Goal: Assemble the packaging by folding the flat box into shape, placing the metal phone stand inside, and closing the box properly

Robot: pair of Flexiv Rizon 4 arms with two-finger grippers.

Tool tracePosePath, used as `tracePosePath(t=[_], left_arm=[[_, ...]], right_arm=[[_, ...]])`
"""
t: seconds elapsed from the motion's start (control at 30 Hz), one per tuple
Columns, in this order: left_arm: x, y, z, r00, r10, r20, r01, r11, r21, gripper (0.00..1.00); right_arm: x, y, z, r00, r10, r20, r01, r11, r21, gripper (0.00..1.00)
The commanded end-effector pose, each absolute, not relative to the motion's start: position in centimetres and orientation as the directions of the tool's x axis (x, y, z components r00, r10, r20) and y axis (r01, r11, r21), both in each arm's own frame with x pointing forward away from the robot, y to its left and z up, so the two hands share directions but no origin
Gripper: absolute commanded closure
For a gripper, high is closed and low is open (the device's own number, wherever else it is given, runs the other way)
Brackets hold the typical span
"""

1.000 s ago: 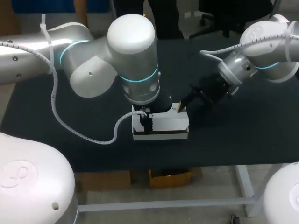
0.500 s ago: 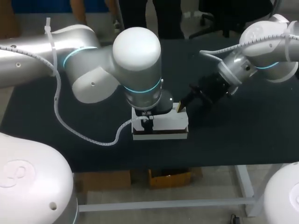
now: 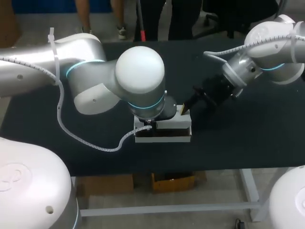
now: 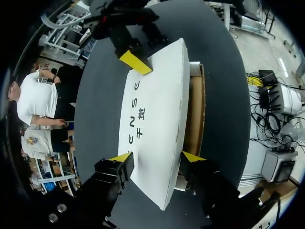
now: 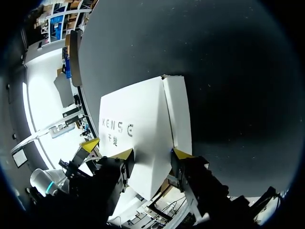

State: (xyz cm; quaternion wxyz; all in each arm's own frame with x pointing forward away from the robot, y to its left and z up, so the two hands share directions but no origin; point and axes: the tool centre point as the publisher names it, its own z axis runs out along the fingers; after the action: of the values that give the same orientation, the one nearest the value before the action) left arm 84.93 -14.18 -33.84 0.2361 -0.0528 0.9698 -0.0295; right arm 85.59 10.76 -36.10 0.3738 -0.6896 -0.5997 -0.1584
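Head view: white cardboard box (image 3: 164,131) sits mid-worktop (image 3: 238,138), under my left arm (image 3: 95,81). Left wrist view: brown cardboard (image 4: 193,119) shows beside its printed lid (image 4: 157,105), which runs into my left claw (image 4: 157,156); I cannot tell the grip. Right wrist view: box end sits in my right claw (image 5: 151,153); grip unclear too.

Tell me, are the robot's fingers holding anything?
Yes, it looks so. The fingers of the left gripper pinch one end of the white box across its lid. The fingers of the right gripper pinch the opposite end.
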Motion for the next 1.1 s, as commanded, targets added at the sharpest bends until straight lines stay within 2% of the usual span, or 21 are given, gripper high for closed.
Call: tracePosePath(t=[0.03, 0.13, 0.4, 0.77, 1.1], left_arm=[[84.5, -14.3, -34.2, -0.866, -0.122, -0.484, -0.095, 0.992, -0.079, 0.42], [84.7, -14.2, -34.3, -0.865, -0.131, -0.484, -0.104, 0.991, -0.083, 0.45], [84.6, -14.2, -34.4, -0.844, -0.133, -0.52, -0.11, 0.991, -0.075, 0.63], [84.1, -14.3, -34.7, -0.817, -0.114, -0.565, -0.09, 0.993, -0.071, 0.61], [83.9, -14.4, -35.2, -0.809, -0.112, -0.578, -0.094, 0.994, -0.061, 0.65]], right_arm=[[85.6, 10.7, -36.1, 0.23, 0.707, 0.669, 0.945, 0.002, -0.328, 0.52], [85.6, 10.7, -36.0, 0.23, 0.707, 0.669, 0.945, 0.002, -0.327, 0.52], [85.7, 10.7, -36.0, 0.228, 0.709, 0.667, 0.945, 0.004, -0.327, 0.53], [85.5, 10.7, -35.7, 0.222, 0.711, 0.667, 0.946, 0.007, -0.323, 0.52], [85.1, 10.0, -34.8, 0.215, 0.712, 0.668, 0.953, -0.004, -0.302, 0.53]])
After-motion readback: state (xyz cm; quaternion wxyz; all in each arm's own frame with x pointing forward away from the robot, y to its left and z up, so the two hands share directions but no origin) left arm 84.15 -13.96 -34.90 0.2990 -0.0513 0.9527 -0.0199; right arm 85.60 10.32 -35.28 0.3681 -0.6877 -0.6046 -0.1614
